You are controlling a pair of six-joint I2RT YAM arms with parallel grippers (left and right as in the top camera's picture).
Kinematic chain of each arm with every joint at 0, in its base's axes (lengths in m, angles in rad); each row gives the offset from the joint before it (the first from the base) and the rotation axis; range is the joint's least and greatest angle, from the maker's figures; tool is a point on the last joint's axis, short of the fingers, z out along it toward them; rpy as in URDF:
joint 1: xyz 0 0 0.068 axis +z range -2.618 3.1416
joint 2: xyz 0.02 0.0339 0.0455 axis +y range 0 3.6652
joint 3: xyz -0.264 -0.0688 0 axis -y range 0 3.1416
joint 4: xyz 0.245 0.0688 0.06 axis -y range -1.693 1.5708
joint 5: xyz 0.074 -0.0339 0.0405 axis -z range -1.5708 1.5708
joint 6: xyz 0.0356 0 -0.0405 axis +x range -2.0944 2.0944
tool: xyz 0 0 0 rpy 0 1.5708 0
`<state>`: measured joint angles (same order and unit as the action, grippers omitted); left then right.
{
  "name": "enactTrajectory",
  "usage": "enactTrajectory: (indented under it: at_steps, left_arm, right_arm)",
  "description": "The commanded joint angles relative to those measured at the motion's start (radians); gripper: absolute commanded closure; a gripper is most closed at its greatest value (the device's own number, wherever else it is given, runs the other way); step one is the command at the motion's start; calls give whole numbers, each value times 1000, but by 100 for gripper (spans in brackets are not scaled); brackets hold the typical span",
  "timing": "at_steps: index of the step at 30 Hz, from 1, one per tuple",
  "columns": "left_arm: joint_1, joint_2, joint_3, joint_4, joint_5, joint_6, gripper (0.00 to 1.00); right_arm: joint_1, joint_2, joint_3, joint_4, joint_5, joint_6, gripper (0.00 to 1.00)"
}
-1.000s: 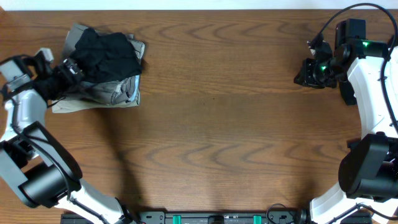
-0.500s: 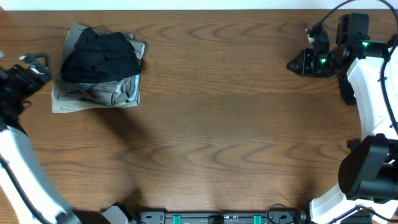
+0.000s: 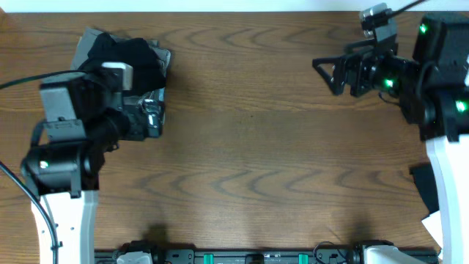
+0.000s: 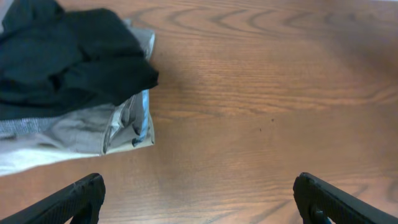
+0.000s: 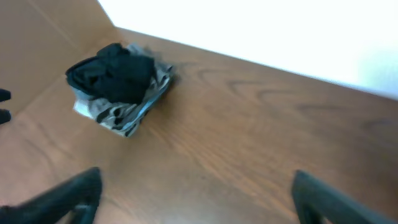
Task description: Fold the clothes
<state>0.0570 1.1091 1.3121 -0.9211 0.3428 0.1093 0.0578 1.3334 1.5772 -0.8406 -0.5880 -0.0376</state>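
Observation:
The clothes (image 3: 143, 59) lie in a folded stack at the table's far left. A black garment (image 4: 68, 56) is on top, a grey one (image 4: 81, 127) sits under it, and a white edge (image 4: 18, 163) shows at the bottom. My left arm hangs over the stack and hides its near half from above. My left gripper (image 3: 150, 119) is open by the stack's near right corner, and its wrist view (image 4: 199, 186) shows the clothes on the left and bare wood on the right. My right gripper (image 3: 327, 77) is open and empty at the far right. It (image 5: 196, 180) faces the distant stack (image 5: 118, 84).
The brown wooden table (image 3: 249, 161) stretches between the two arms. The right arm's body (image 3: 440, 81) stands along the right edge. A black rail (image 3: 249, 257) runs along the front edge.
My right gripper has opened wide and risen higher above the table. My left arm has come in from the left edge and now hangs over the stack.

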Motion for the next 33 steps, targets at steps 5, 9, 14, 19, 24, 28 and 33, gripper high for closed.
enactTrajectory:
  at_steps: [5,9,14,19,24,28,33]
  left_arm:
    - [-58,5,3,-7,-93,14,2]
    - [-58,8,3,-6,-93,14,2]
    - [-58,8,3,-6,-93,14,2]
    - [-58,8,3,-6,-93,14,2]
    - [-58,8,3,-6,-93,14,2]
    - [-58,8,3,-6,-93,14,2]
    - [-58,8,3,-6,-93,14,2]
  right_arm:
    - [29,-106,13,-16,106,-8,1]
    - [29,-121,13,-16,110,-8,1]
    - [29,-118,12,-18,110,-8,1]
    - [28,-121,12,-54,115,-8,1]
    - [31,-237,-61,-127,283,-46,1]
    - [31,-428,-270,-53,375,-94,1]
    - [31,-684,-563,-23,376,-99,1]
